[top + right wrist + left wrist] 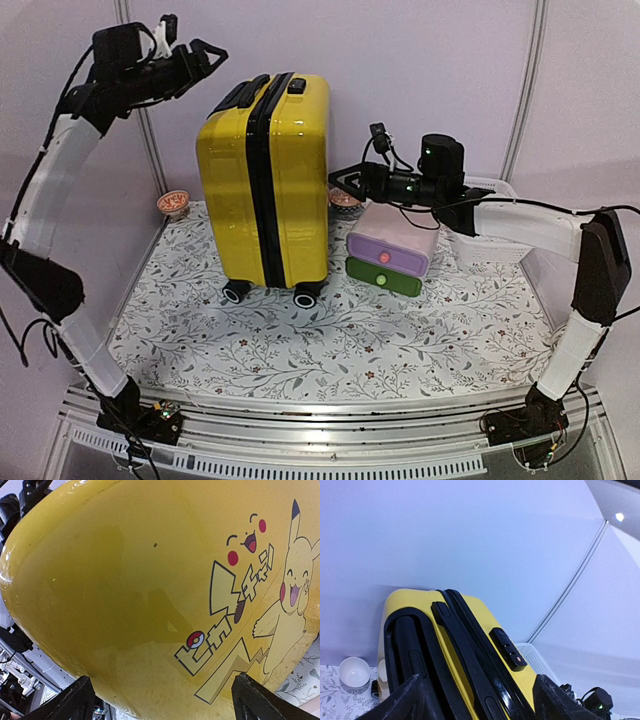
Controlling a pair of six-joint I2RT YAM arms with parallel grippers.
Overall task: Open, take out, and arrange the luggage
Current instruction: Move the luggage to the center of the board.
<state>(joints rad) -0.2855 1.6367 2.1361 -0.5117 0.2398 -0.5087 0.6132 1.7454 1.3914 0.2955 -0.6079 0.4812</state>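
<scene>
Suitcase (pixel 265 185) stands upright on the surface (pixel 400 330); left tool (pixel 212 58) wide, up near its top; right tool (pixel 336 186) wide, just beside it.

Pink-and-green drawer box (pixel 390 255) beside white mesh basket (pixel 500 250) on floral cloth (pixel 330 345), small bowl (pixel 174 203) back-left.

The luggage (pixel 265 180) hides part of a small bowl (pixel 345 199) at the surface's (pixel 330 350) far edge. The right arm (pixel 530 225) covers most of the white basket (pixel 497 187)
</scene>
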